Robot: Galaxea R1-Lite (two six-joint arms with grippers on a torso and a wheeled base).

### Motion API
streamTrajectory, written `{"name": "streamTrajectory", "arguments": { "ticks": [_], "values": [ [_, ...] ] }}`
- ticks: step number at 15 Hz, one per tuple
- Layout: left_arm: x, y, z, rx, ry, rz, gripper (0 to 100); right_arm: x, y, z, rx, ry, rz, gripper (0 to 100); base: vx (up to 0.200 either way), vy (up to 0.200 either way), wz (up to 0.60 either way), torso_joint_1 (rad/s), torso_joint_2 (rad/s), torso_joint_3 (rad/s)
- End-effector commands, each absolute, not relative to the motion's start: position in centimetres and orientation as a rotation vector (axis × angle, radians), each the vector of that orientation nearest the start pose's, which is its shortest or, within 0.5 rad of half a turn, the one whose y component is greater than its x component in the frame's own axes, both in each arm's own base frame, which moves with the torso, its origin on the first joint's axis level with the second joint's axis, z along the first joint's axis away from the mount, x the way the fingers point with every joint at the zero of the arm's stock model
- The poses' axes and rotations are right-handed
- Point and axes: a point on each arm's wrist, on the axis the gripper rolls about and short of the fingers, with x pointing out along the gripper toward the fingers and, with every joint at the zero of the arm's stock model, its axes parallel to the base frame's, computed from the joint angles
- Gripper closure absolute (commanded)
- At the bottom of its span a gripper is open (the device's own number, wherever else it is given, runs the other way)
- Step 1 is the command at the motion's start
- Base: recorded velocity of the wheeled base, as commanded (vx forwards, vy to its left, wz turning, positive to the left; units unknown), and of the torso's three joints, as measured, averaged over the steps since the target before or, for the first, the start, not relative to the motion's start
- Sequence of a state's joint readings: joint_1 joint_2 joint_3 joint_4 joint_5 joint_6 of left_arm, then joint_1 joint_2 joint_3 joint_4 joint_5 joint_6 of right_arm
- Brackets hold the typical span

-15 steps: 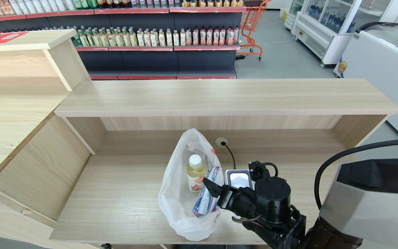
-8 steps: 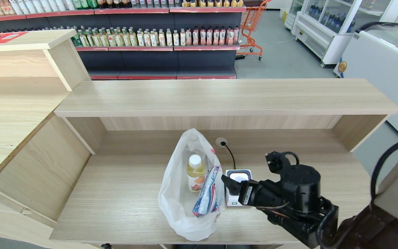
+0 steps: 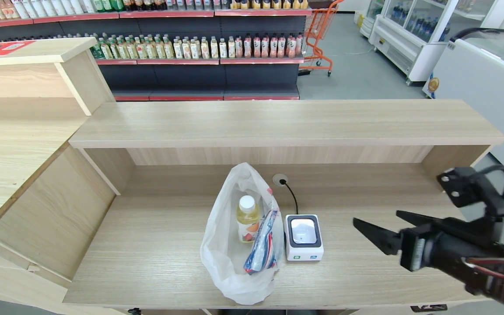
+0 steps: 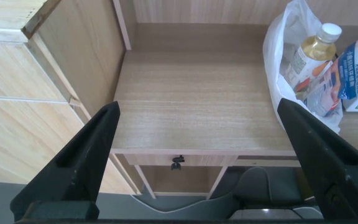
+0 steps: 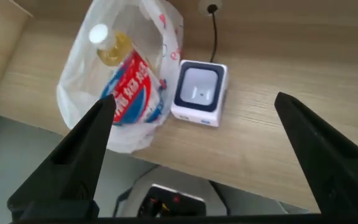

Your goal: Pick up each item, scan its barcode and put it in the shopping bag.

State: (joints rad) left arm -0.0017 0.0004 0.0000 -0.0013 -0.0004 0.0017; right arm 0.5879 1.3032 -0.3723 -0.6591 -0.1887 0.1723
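A white plastic shopping bag stands open on the wooden counter. Inside it a yellow drink bottle with a white cap stands upright, and a blue-and-red snack packet leans against the bag's right side. A white barcode scanner sits just right of the bag. My right gripper hangs open and empty to the right of the scanner, above the counter. The right wrist view shows the bag, bottle, packet and scanner below. My left gripper is open and empty, left of the bag.
A raised shelf runs along the back of the counter, with wooden side walls at both ends. The scanner's black cable runs to a round hole behind it. Bare counter lies left of the bag and right of the scanner.
My right gripper has pulled back from the packet at the bag, past the scanner, to the right. The packet stays in the bag. Bag, bottle and scanner have not moved.
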Motion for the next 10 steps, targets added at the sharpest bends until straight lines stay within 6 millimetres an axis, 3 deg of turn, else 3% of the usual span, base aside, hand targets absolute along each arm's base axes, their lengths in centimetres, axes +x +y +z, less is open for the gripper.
{"name": "streamTrajectory", "arguments": {
  "ticks": [1, 4, 7, 8, 10],
  "values": [
    [-2.3, 0.0, 7.6, 0.002, -0.002, -0.002, 0, 9.9, 5.1, 15.1, 0.006, 0.259, 0.318, 0, 0.000, 0.000, 0.00, 0.000, 0.00, 0.000],
    [-2.3, 0.0, 7.6, 0.002, -0.002, -0.002, 0, 6.5, 2.8, 11.7, -0.002, 0.287, 0.291, 0, 0.000, 0.000, 0.00, 0.000, 0.00, 0.000],
    [-2.3, 0.0, 7.6, 0.002, -0.002, -0.003, 0, 3.3, 0.9, 10.1, 0.000, 0.309, 0.226, 0, 0.000, 0.000, 0.00, 0.000, 0.00, 0.000],
    [-2.3, 0.0, 7.6, 0.002, -0.002, -0.003, 0, 3.0, 0.7, 9.9, 0.000, 0.305, 0.220, 0, 0.000, 0.000, 0.00, 0.000, 0.00, 0.000],
    [-2.3, 0.0, 7.6, 0.002, -0.002, -0.002, 0, 0.4, 0.3, 8.7, -0.043, 0.239, 0.209, 0, 0.000, 0.000, 0.00, 0.000, 0.00, 0.000]
  ]
}}
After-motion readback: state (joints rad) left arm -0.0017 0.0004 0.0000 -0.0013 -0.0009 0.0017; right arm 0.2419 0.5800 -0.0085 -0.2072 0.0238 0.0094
